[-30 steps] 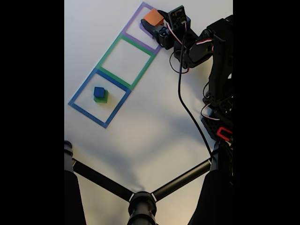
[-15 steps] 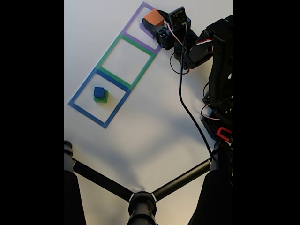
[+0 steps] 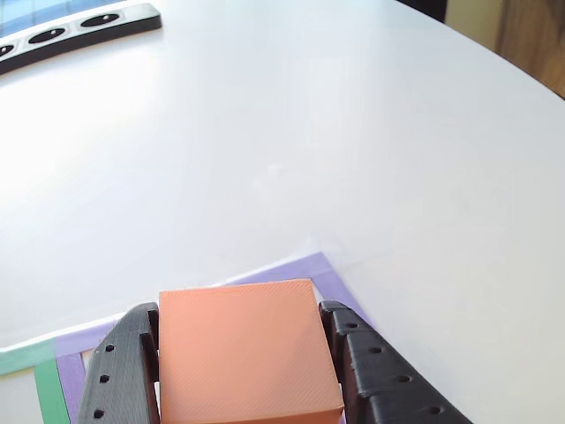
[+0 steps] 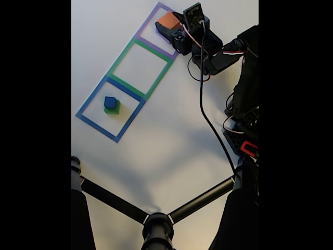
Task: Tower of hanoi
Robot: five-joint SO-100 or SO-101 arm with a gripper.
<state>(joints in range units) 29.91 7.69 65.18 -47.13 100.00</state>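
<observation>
On the white table (image 4: 171, 140) we see three taped squares in a row. Our gripper (image 3: 240, 358) grasps the orange block (image 3: 243, 349) over the purple square (image 4: 158, 28) by the far edge; a blue cube (image 4: 110, 102) sits atop a green block (image 4: 113, 110) in the blue square (image 4: 109, 108)

Table: a white table (image 4: 171, 140) with a smooth, bare surface; in the other view (image 3: 291, 132) its edge curves at the top right.
Stand: a black camera stand (image 4: 156, 226) at the bottom of the fixed view, with a round hub and two rods (image 4: 112, 199) going out to the left and to the right.
Power strip: a white-topped strip with black oval sockets (image 3: 79, 26) lies on the table at the top left of the other view.
Background: a brown wooden surface (image 3: 521, 35) beyond the table edge, top right of the other view.
</observation>
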